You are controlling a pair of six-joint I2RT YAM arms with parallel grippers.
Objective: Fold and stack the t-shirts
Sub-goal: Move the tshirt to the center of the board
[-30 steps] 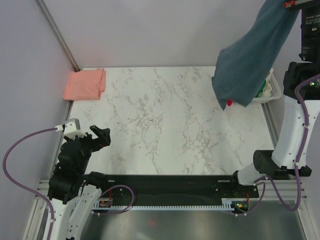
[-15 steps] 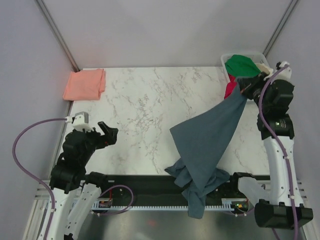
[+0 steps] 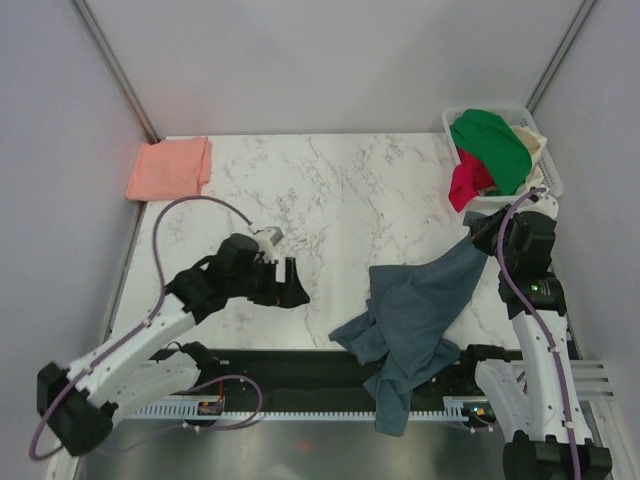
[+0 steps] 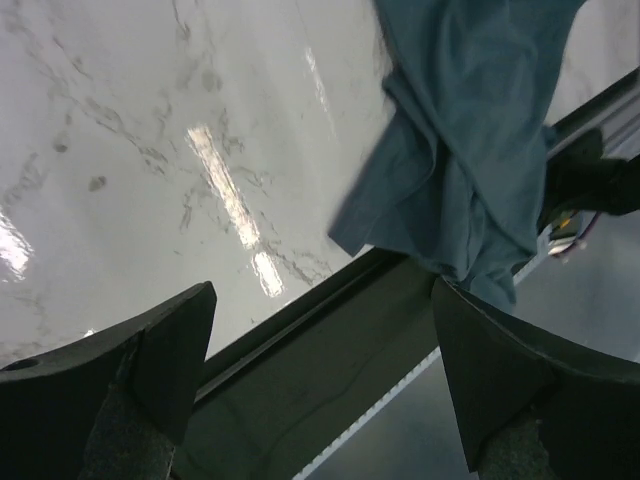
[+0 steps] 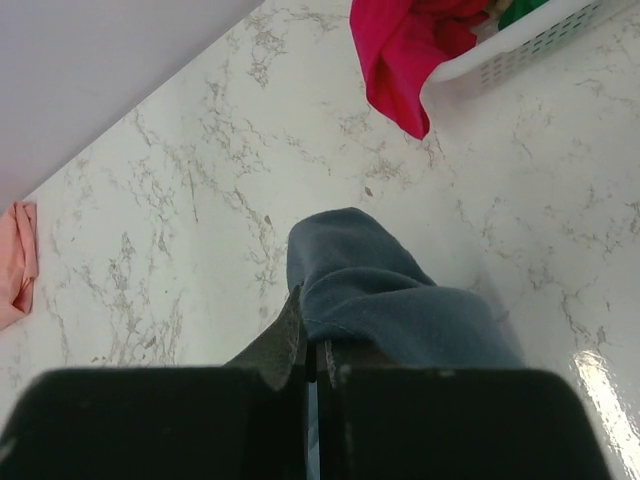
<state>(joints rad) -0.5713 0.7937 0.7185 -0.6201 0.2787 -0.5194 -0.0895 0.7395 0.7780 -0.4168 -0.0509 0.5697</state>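
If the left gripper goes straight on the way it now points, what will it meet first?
Probably the crumpled dark slate-blue cloth t-shirt, though the open left gripper might pass above it.

I count two t-shirts, a blue one (image 3: 420, 300) and a pink one (image 3: 168, 168); one basket (image 3: 497, 205); three other garments: green (image 3: 490, 145), red (image 3: 465, 185), cream (image 3: 533, 140).

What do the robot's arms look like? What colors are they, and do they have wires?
The left arm and the right arm are both made of smooth white tubes with chunky black joints and black wrists. A thin purple cable loops along each one. The jaws at the ends are black, flat and wedge-shaped.
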